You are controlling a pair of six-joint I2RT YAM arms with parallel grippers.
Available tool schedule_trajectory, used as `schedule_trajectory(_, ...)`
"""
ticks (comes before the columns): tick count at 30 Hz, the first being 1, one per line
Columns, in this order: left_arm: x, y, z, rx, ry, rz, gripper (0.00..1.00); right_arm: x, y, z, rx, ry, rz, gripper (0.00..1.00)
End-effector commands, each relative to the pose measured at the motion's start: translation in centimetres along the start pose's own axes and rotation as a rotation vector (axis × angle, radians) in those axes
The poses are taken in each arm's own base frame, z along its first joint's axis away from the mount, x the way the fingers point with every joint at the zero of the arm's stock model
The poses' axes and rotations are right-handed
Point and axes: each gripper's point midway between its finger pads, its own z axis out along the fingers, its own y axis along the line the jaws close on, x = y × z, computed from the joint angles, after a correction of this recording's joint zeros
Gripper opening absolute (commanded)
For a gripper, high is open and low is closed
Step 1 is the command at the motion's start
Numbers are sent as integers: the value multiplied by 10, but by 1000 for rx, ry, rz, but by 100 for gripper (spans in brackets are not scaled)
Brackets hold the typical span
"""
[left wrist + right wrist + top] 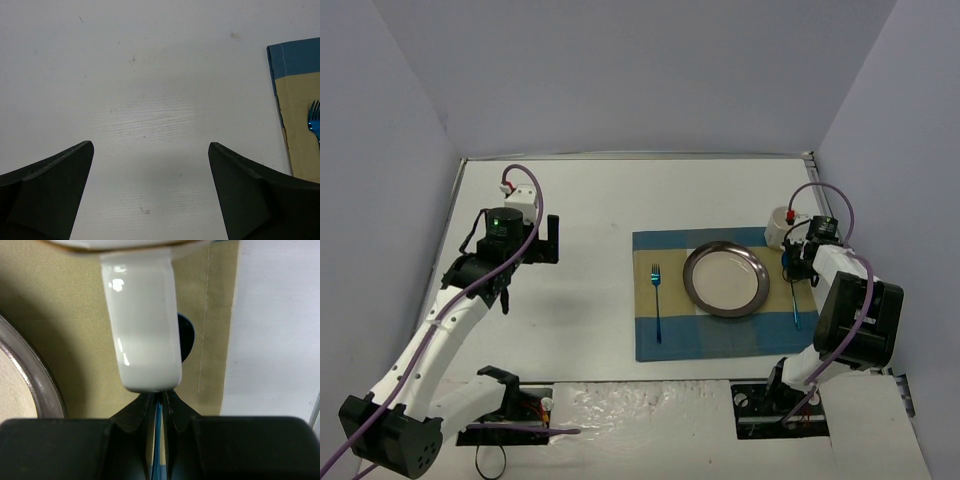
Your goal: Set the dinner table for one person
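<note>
Spread wide, the left pincer [535, 245] is seen from above over the white dinner table [590, 320], well apart from the checked placemat [670, 340] at its three o'clock. On the placemat a metal plate [725, 278] is laid, with a fork [657, 300] at its nine o'clock, a blue utensil [795, 305] at three o'clock and a white mug [778, 226] at two o'clock. The right pincer [793, 272] is set at the utensil's far end, beside the mug.

In the left wrist view both fingers [50, 190] are held far apart over the dinner table [150, 75]; the placemat's edge [300, 125] and the fork's tines [314, 117] are seen at three o'clock.

In the right wrist view the right pincer [158, 397] is pressed together on the blue utensil's thin handle [158, 450]; the mug's handle [145, 330] is seen at twelve o'clock, the plate's rim [30, 375] at nine o'clock, the table [280, 340] at three.
</note>
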Motion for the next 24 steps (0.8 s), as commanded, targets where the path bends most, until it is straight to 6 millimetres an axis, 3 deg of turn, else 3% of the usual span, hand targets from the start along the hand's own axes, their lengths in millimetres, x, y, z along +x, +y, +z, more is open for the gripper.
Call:
schedule_trajectory(1, -16, 0, -1, 6, -51, -9, 97, -20, -9, -5, 28, -46, 17, 10)
schedule_trajectory(9, -16, -1, 0, 14, -50, -12, 97, -25, -11, -10, 39, -62, 23, 18)
schedule_trajectory(14, -17, 0, -2, 13, -57, -16, 97, -44, -16, -30, 65, -130, 37, 24)
schedule_trajectory(17, -19, 1, -3, 13, -63, -17, 97, -65, -22, -64, 115, -220, 71, 35)
schedule_trajectory(24, -22, 3, -6, 4, -73, -21, 97, -122, -35, -179, 303, -524, 191, 59)
